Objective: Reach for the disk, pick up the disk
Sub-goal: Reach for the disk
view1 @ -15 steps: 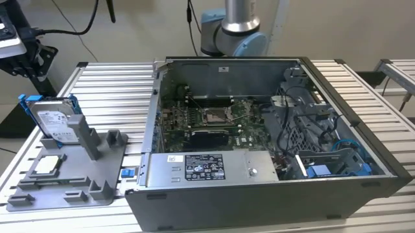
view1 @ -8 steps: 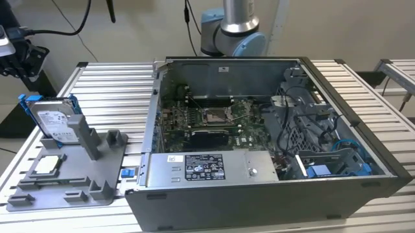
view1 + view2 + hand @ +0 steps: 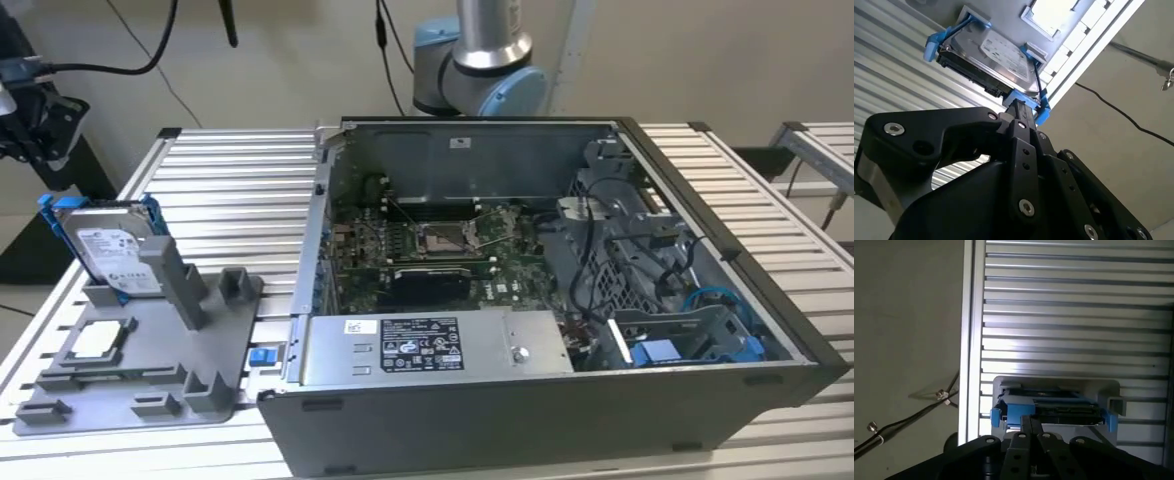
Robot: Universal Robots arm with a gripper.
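A robotics lab: robot arm (image 3: 481, 60), opened computer case (image 3: 534, 410), slatted aluminium table (image 3: 227, 190).

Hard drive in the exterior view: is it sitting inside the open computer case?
No, the hard drive stands upright in a gray holder on the table, outside the computer case.

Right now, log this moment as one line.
step: reach | disk: standing in grey fixture, not lifted | gripper: at its blue bracket, contact unclear

disk (image 3: 114, 252) upright in holder (image 3: 167, 385), on the exterior view's left of case (image 3: 534, 425)
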